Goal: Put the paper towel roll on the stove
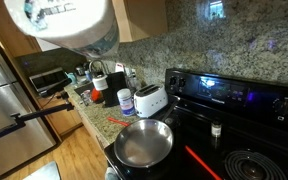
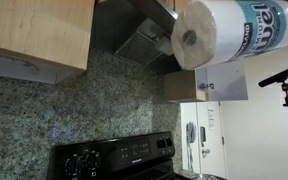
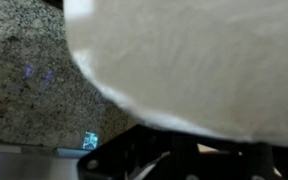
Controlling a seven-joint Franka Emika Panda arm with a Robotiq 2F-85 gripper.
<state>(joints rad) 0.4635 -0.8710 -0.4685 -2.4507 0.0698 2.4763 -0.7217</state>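
Roll [image 2: 229, 30] is held aloft beside the hood [image 2: 134, 40], well above the stove [image 1: 234, 110]. The hand [image 3: 179, 160] is clamped on it and largely hidden. A pan [image 1: 144, 143] is seen on the stove, with a toaster [image 1: 150, 100] and canister [image 1: 125, 101] on the counter [image 1: 99, 115] beside it. The roll is cut off by the frame edges.

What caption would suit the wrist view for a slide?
Paper towel roll fills most of the frame, granite backsplash beside it.

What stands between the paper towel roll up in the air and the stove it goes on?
Nothing hangs in the air between the paper towel roll and the stove. On it, though, a silver frying pan covers one burner by the counter, with a red stick beside it; the ringed burner looks free.
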